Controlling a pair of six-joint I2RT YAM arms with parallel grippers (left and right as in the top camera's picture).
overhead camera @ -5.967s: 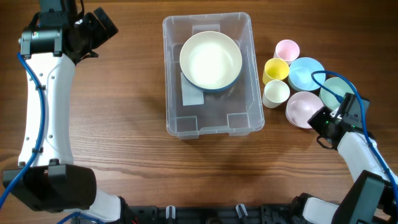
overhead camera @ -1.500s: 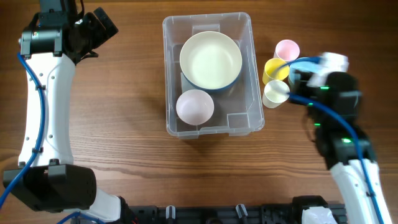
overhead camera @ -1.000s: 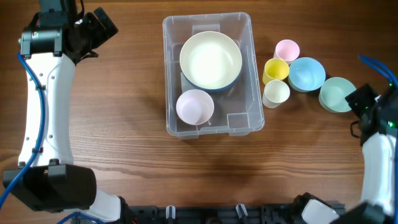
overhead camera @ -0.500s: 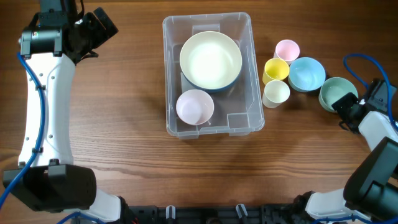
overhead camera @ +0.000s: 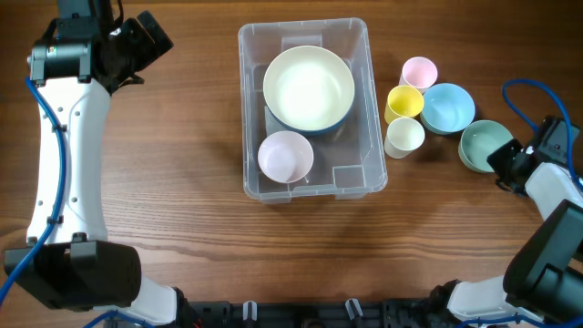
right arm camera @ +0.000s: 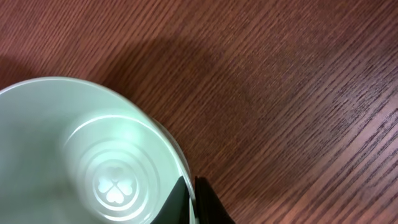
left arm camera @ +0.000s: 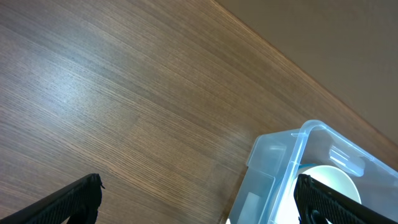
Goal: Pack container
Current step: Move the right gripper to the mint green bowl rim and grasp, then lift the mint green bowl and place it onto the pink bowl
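Wood-grain brown worktop [overhead camera: 182, 228] runs across the whole scene, and the container [overhead camera: 355, 146] sits upright on it near the middle, a clear plastic bin with rounded corners and a rim. Inside it, a big cream bowl [overhead camera: 309, 89] with a blue outside fills one end, and a small pink bowl [overhead camera: 286, 156] sits just beside it toward the other end, both mouth up. Just to the right of the bin stand three cups in a loose column: a pink cup [overhead camera: 420, 72], a yellow cup [overhead camera: 404, 103] and a cream cup [overhead camera: 404, 137]. A light blue bowl [overhead camera: 447, 107] sits against the yellow cup's far side. Next out is a pale green bowl [overhead camera: 485, 146], just beside the blue one, with a clover mark [right arm camera: 115, 190] pressed into its base. The right jaws are clenched on this green bowl's rim, one finger inside and one outside, as the right wrist view shows from close up. Behind them the right arm [overhead camera: 556, 196] reaches in from the worktop's right edge with a blue cable looping over it. Well apart from everything, over the left side, the left arm [overhead camera: 64, 137] stands tall. The left jaws are released and spread wide with only bare wood between them, and a corner of the bin shows off to one side.
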